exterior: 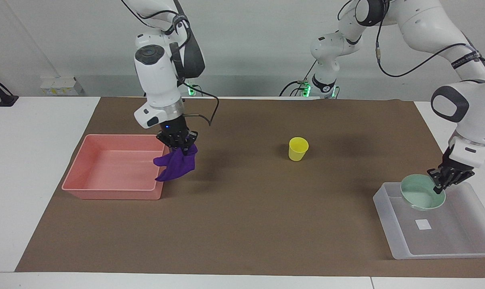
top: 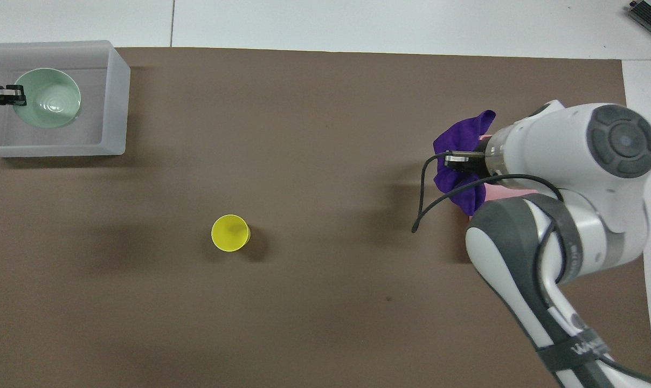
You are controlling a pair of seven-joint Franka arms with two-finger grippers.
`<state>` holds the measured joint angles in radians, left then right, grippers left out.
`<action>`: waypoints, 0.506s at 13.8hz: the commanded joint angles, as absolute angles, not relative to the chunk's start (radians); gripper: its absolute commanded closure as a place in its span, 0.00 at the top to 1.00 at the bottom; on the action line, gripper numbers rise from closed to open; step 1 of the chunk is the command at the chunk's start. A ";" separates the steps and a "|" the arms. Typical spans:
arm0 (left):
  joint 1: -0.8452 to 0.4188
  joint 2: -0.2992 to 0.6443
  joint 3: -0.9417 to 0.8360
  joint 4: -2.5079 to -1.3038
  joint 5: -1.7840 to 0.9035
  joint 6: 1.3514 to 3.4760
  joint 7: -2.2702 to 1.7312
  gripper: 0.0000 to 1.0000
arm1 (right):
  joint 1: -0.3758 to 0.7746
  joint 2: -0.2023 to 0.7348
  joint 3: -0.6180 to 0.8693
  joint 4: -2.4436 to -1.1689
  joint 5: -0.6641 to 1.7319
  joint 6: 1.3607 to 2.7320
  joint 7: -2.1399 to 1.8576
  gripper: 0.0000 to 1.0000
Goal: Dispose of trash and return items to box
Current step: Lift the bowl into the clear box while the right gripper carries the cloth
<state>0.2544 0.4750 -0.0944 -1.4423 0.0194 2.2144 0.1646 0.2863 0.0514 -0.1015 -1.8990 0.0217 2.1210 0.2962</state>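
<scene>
So I'm working both arms over the bench point(exterior: 242, 241) right now, which is covered by a big brown mat point(exterior: 242, 208). Biggest things first: the pink tray point(exterior: 106, 192) is sitting at the right arm's end, smooth hard plastic with straight walls. The translucent whitish box point(exterior: 399, 245) is sitting at the left arm's end, shallow and rectangular, with a little white square point(exterior: 423, 224) on its floor.

My right gripper point(exterior: 177, 145) is hanging in the air with its jaws clamped on the top of the purple rag point(exterior: 175, 165). The rag is soft and crumpled, dangling in folds with its long axis slanting down to the left in the facing view. The relation that counts: in the facing view the tray's open middle is lying at roughly 9 o'clock from the rag, and the rag's lowest corner is just overlapping the tray's near wall. So I reckon I'm needing a short sideways carry before letting go, or the cloth could drape over the rim.

My left gripper point(exterior: 440, 184) is holding the mint-green bowl point(exterior: 422, 197) by its rim, jaws pinched on the thin wall, over the box. The bowl is round, shallow, glossy and tipped a bit; I can't tell if it's touching the floor yet.

Smallest thing: the yellow cup point(exterior: 298, 148), upright on the mat, plain plastic, tapering, mouth up. It's sitting about mid-bench, well apart from both trays, and neither gripper is anywhere near it.
</scene>
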 commanded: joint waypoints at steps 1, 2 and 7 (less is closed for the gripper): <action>0.261 0.647 -0.103 -1.218 0.043 2.163 0.170 0.00 | 0.166 0.035 -0.091 -1.911 0.014 2.106 0.154 0.00; 0.261 0.672 -0.103 -1.212 0.046 2.174 0.172 0.00 | 0.123 0.035 -0.091 -1.920 0.014 2.117 0.100 0.00; 0.262 0.726 -0.101 -1.230 0.054 2.224 0.169 0.00 | -0.052 0.043 -0.091 -2.037 0.017 2.196 -0.089 0.00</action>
<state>0.2557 0.6999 -0.0951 -1.2594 0.0261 2.2210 0.1648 -0.0057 0.0496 -0.1042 -1.9643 0.0192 2.1358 -0.0414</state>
